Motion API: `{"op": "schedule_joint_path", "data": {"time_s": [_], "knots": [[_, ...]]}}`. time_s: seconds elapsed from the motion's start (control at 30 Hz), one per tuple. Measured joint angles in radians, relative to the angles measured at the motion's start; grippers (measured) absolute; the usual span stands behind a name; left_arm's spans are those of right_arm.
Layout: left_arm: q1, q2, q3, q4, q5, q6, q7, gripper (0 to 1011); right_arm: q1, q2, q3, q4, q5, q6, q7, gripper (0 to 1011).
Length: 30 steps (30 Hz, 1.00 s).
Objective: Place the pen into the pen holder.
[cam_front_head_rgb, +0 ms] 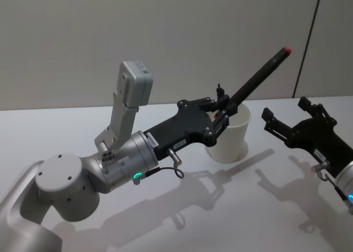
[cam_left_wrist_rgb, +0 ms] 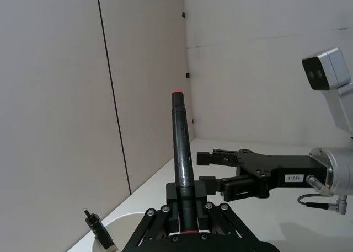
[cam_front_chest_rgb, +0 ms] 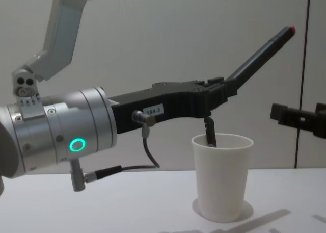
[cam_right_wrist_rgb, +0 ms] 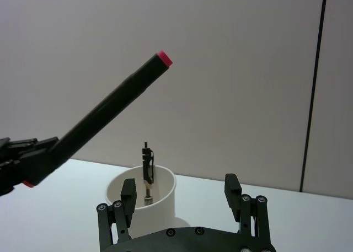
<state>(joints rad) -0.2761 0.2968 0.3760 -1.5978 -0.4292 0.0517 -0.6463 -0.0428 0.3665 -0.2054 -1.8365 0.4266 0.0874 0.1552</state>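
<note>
**White tabletop (cam_front_head_rgb: pixel 231 208), plain wall: pen (cam_front_head_rgb: pixel 259 75) held over pen holder (cam_front_head_rgb: pixel 229 141)**

Left gripper (cam_front_head_rgb: pixel 222 113) is clenched on the pen's lower end, red tip tilted high above the paper cup. Pen looks light, stiff and slick, so an end grip may let it pivot. The cup could tip. Right gripper (cam_front_head_rgb: pixel 287 113) moves nearby, fingers spread. Gripper tags read 184-3 and 183-1
</note>
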Motion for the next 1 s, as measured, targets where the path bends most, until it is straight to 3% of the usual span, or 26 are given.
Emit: {"op": "schedule_joint_path", "data": {"time_s": [0.23,0.4,0.43,0.53,0.57,0.97,1.0], "knots": [[0.0,0.001,0.0,-0.001,-0.001,0.001,-0.001,171,-0.016,0.023,0.024,-0.045,0.126,0.057,0.03,1001],[0.001,0.001,0.0,-0.001,-0.001,0.002,-0.001,171,-0.026,0.041,0.046,-0.075,0.249,0.11,0.047,1001],[0.001,0.001,0.0,-0.001,-0.001,0.002,-0.001,171,-0.026,0.041,0.046,-0.075,0.249,0.11,0.047,1001],[0.001,0.001,0.0,-0.001,-0.001,0.002,-0.001,171,-0.03,0.052,0.06,-0.09,0.33,0.143,0.056,1001],[0.001,0.001,0.0,-0.001,-0.001,0.002,-0.001,171,-0.03,0.052,0.06,-0.09,0.33,0.143,0.056,1001],[0.001,0.001,0.0,-0.002,-0.001,0.002,-0.001,171,-0.029,0.072,0.099,-0.114,0.603,0.24,0.065,1001],[0.001,0.001,0.0,-0.002,-0.001,0.002,-0.001,171,-0.029,0.072,0.099,-0.114,0.603,0.24,0.065,1001]]}}
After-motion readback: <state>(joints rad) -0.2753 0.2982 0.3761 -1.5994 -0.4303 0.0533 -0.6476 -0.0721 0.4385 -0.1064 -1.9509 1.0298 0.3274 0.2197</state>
